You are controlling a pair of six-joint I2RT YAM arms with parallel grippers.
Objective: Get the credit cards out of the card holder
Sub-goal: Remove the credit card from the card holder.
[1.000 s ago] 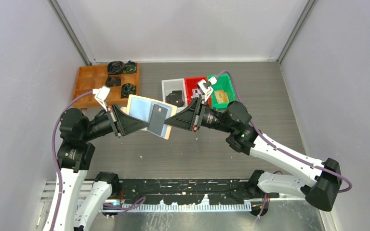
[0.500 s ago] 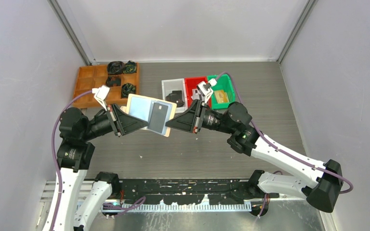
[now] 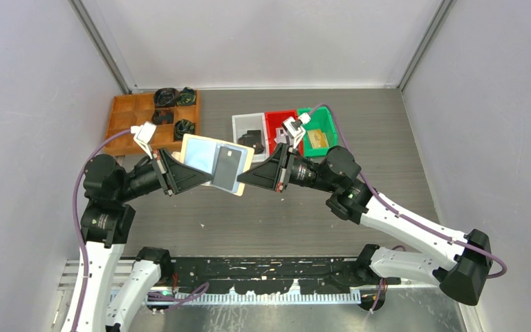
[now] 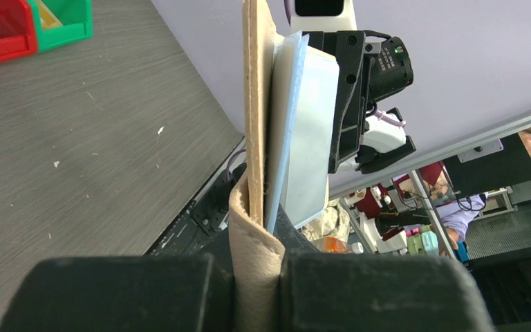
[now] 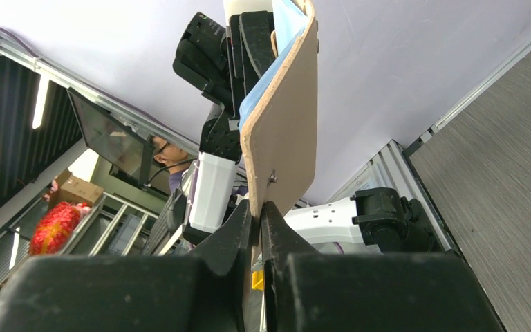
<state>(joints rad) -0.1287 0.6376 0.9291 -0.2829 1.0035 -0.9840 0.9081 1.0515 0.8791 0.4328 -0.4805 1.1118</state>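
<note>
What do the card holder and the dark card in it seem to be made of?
The card holder is probably leather or imitation: matte tan outside, soft bent edge, pale blue lining. The dark card looks like rigid plastic: flat, smooth grey face.

Centre, mid-air: card holder [image 3: 199,155] spans the gap, pinched at either end by left gripper [image 3: 204,181] and right gripper [image 3: 242,181].
Below holder: bare tabletop [image 3: 263,214], open passage.
Far left: wooden tray [image 3: 121,117], close behind left gripper.
Far centre: row of bins [image 3: 280,113], just behind right gripper.
Right side: open tabletop to the wall.
</note>
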